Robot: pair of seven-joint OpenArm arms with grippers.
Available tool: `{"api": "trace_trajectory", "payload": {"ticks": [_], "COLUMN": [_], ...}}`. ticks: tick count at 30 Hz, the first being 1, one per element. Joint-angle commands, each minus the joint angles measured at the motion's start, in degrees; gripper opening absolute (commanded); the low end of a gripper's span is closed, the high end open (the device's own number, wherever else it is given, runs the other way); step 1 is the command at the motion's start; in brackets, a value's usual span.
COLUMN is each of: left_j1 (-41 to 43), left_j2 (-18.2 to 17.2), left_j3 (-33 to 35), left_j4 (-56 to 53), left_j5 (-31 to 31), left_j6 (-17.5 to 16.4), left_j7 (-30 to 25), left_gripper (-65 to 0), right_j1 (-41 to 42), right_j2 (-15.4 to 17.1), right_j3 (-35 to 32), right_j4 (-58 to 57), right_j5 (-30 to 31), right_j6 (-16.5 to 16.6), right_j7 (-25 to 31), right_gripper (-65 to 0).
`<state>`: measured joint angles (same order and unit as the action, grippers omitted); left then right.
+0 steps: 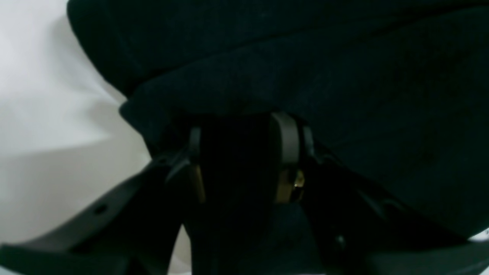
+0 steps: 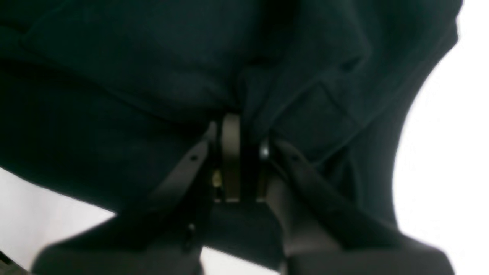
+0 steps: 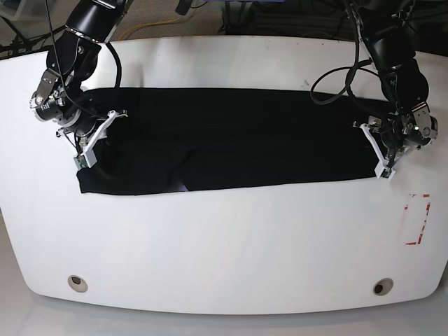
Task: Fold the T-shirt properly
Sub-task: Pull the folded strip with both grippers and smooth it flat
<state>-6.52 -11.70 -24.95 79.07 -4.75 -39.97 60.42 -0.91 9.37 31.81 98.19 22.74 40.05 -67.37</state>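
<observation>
While the T-shirt [image 3: 231, 157] lies folded lengthwise across the counter [image 3: 224, 252], the left claw [image 1: 244, 133] and right claw [image 2: 238, 130] each clench its cloth.

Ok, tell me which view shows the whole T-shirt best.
The base view: the T-shirt lies there as one long black band across the table, both ends visible. Each wrist view shows only dark bunched cloth at its gripper.
</observation>
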Motion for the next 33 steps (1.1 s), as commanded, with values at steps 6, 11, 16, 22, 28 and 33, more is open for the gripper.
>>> {"api": "trace_trajectory", "payload": {"ticks": [6,11,16,22,28,33], "left_j1": [-0.6,-0.6,-0.1,0.5,0.5,0.5], "left_j2": [-0.9,-0.9,-1.0,-1.0,-0.9,-0.8], "left_j3": [-0.1,-0.1,-0.1,-0.1,-0.1,-0.1], "left_j4": [0.4,0.4,0.4,0.4,0.4,0.4], "left_j5": [0.6,0.6,0.6,0.6,0.7,0.7], "left_j6": [0.0,0.0,0.0,0.0,0.0,0.0], "left_j7": [0.5,0.5,0.5,0.5,0.5,0.5], "left_gripper": [-44.6,-44.6,-44.6,-44.6,-44.6,-44.6], "right_j1": [-4.1,-5.9,-5.2,-5.3,-8.9,-13.1], "right_j2": [0.7,0.7,0.8,1.0,0.8,1.1], "right_j3": [0.4,0.4,0.5,0.5,5.1,11.6], "right_j4": [12.8,14.9,13.1,15.3,17.8,17.8], "right_j5": [0.4,3.1,2.6,2.7,10.0,22.0], "right_j6": [-0.1,-0.1,-0.1,-0.1,-0.1,-0.1], "right_j7": [-2.0,-2.9,-2.7,-3.2,-6.3,-9.3], "right_gripper": [-65.0,-64.7,-59.3,-65.0,-65.0,-65.0]}}
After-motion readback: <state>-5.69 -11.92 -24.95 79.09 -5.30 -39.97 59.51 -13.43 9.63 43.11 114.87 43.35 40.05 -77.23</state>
